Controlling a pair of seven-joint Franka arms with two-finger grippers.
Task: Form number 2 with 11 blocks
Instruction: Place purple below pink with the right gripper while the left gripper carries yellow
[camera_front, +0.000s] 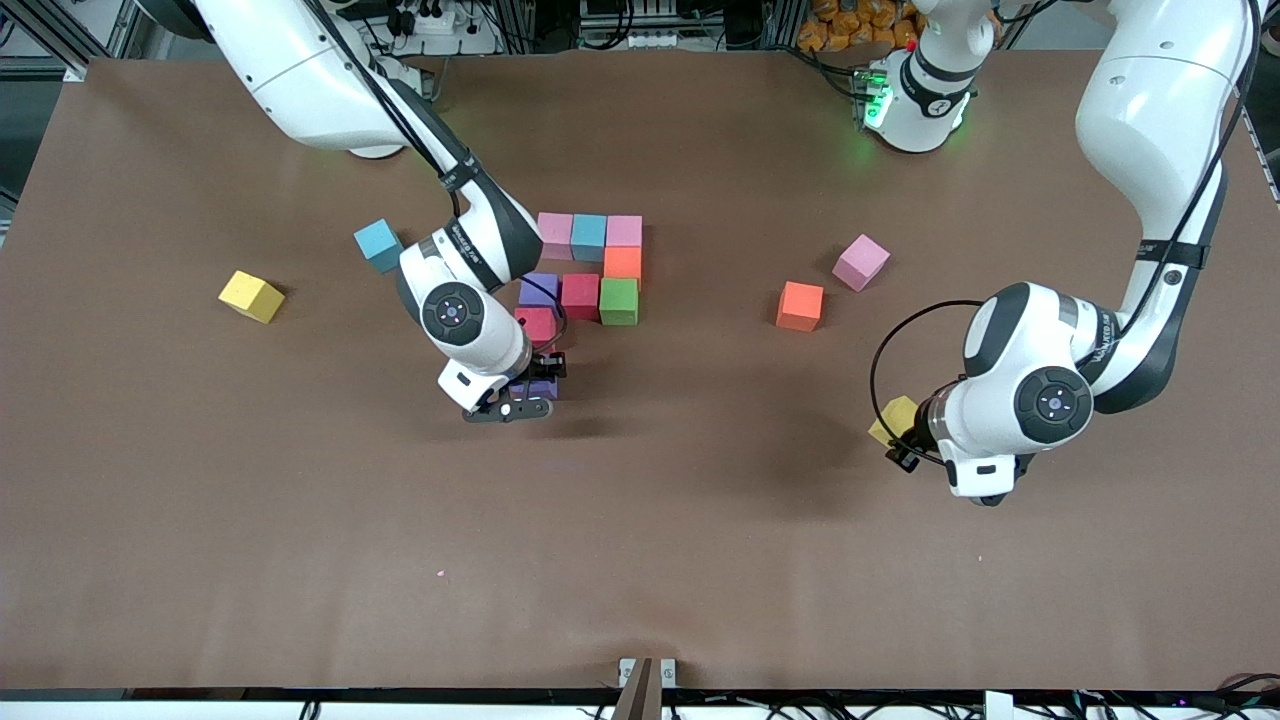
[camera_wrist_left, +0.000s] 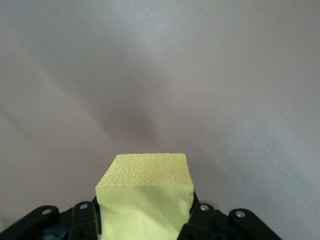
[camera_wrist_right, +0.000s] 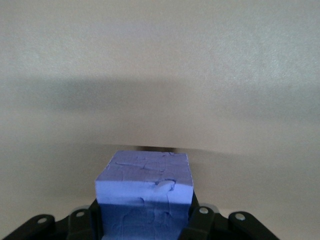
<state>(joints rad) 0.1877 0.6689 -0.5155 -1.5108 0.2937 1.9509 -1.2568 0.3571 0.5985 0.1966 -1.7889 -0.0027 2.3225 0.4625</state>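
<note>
1. Your right gripper (camera_front: 520, 398) is clamped on a purple block (camera_wrist_right: 144, 192). It sits low, just nearer the front camera than the cluster in the middle of the table (camera_front: 640, 560). In the right wrist view the cube fills the gap between the fingers (camera_wrist_right: 82, 222).
2. Your left gripper (camera_front: 905, 450) is shut tight on a yellow block (camera_wrist_left: 145, 200), toward the left arm's end of the table, over bare tabletop. Only a corner of that cube shows in the front view, the rest hidden by the wrist.
3. The unfinished number 2 (camera_front: 590, 270) lies mid-table, closer to the robots' edge than to the front camera's edge.
4. Its row nearest the robots' edge reads pink (camera_front: 555, 233), light blue (camera_front: 589, 235), pink (camera_front: 624, 231), all touching.
5. Next toward the camera, an orange block (camera_front: 622, 263) sits under the end pink one.
6. The third row holds a purple cube (camera_front: 541, 291), partly covered by the right arm, then a red one (camera_front: 580, 296) and a green one (camera_front: 619, 301).
7. A second red block (camera_front: 537, 325) sits below the purple one, half hidden by the right wrist.
8. You have loose cubes too: a light blue one (camera_front: 378, 244) and a yellow one (camera_front: 251, 296) toward the right arm's end.
9. An orange cube (camera_front: 800, 305) and a pink cube (camera_front: 861, 262) lie apart between the figure and the left arm.
</note>
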